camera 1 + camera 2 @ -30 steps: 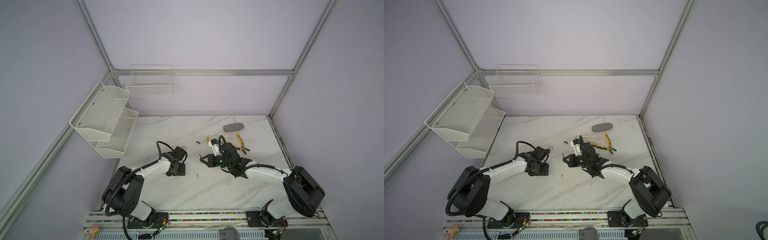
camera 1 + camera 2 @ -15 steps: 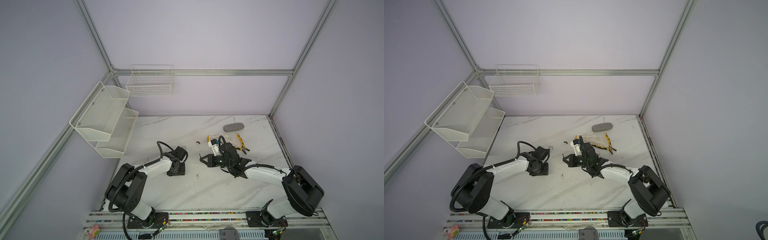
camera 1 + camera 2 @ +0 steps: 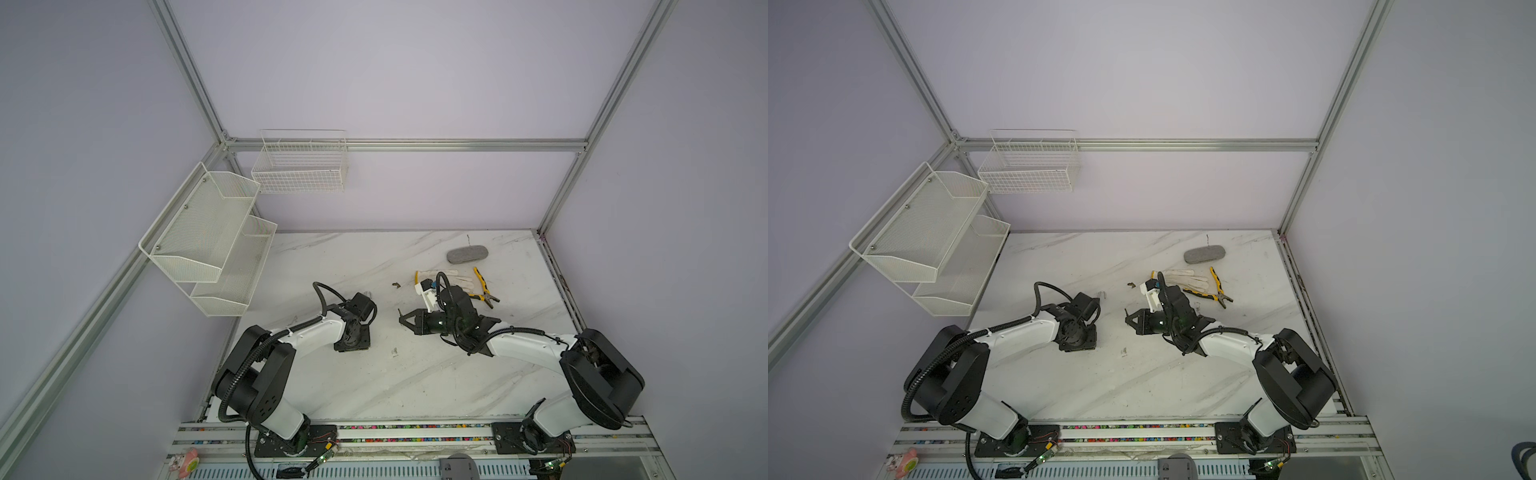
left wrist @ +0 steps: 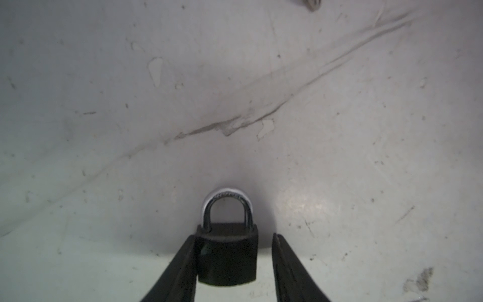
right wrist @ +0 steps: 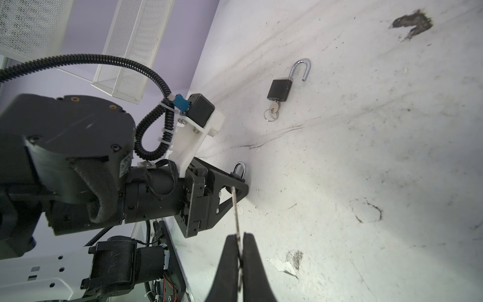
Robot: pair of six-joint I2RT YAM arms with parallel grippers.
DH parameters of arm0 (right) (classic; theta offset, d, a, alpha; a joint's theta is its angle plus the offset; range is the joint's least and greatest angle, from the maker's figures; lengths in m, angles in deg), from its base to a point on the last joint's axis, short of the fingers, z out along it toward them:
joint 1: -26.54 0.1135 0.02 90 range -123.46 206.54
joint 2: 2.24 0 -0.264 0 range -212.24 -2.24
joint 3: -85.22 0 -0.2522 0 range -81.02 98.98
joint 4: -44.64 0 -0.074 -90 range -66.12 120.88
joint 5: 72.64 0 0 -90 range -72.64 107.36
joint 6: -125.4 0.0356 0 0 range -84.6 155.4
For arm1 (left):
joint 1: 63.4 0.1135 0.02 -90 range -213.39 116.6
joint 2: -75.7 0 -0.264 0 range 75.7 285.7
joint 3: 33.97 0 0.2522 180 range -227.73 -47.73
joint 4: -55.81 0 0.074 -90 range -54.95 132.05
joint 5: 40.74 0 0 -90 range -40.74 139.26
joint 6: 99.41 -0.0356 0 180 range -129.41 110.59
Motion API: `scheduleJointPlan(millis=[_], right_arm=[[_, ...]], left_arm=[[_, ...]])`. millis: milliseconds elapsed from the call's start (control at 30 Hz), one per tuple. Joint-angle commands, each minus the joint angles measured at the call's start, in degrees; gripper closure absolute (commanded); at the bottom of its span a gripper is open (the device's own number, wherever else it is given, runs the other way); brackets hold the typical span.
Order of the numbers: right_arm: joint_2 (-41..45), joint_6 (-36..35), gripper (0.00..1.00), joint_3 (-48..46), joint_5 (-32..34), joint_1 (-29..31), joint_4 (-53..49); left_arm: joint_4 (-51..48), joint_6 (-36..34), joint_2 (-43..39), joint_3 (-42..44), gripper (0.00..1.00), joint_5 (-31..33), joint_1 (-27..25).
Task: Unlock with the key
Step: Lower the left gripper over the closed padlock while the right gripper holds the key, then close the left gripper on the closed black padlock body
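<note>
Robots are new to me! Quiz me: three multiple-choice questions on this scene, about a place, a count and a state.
1. Where is the shut padlock? A in a basket; B between the left gripper's fingers; C on a glove.
2. Padlocks in the right wrist view? A one; B two; C four.
3. The free-lying padlock's shackle is: A open; B shut; C missing.
Key: 1 B, fingers flank it; 2 B, one between fingers, one lying free; 3 A, its hook end clears the body.

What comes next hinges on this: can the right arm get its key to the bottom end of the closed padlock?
Probably not yet. The right gripper pinches the key, but the closed padlock lies with its bottom end facing into the left gripper, whose fingers flank it.
</note>
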State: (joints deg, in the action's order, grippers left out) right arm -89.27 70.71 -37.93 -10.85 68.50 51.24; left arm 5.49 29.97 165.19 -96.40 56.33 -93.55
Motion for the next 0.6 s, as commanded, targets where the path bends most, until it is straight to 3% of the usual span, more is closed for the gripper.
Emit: scheduleJointPlan(millis=[0,567], right_arm=[[-0.7,0.2,1.00,0.1,-0.2,0.0,1.9],[-0.7,1.6,1.00,-0.1,-0.8,0.0,3.3]], left_arm=[[-0.3,0.9,1.4,0.3,0.56,1.3,-0.2],[-0.5,1.6,2.4,2.2,0.65,3.5,-0.8]])
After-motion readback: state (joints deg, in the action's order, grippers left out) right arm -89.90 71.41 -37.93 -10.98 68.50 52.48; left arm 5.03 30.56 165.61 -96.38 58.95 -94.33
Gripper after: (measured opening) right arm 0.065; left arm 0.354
